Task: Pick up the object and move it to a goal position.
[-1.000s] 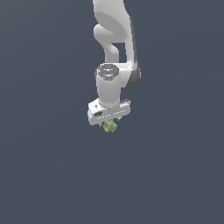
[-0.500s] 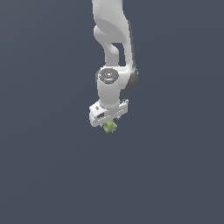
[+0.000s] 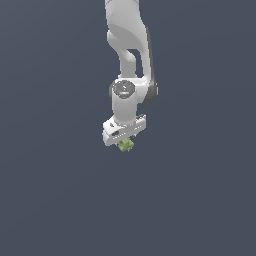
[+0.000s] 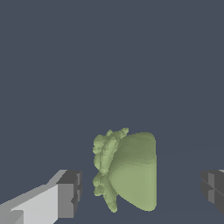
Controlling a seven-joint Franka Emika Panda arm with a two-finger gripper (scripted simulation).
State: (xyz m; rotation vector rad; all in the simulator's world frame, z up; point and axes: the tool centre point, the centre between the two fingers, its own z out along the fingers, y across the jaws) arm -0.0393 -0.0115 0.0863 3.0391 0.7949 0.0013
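The object [image 3: 126, 145] is a small lumpy yellow-green thing directly under the white gripper [image 3: 124, 139] in the exterior view. In the wrist view the object [image 4: 129, 173] lies between the two dark fingertips: one finger [image 4: 69, 194] stands a small gap from its ruffled side, and the other finger [image 4: 213, 186] stands well clear of its smooth side. The gripper [image 4: 141, 190] is open around the object and neither pad touches it. The white arm [image 3: 127, 45] comes down from the top of the exterior view.
Only a plain dark grey-blue surface [image 3: 60, 200] shows all around the arm and the object. No other objects, containers or edges are in view.
The hand has turned a little about its own axis and the wrist has sunk slightly. The object stays in the same place under the gripper.
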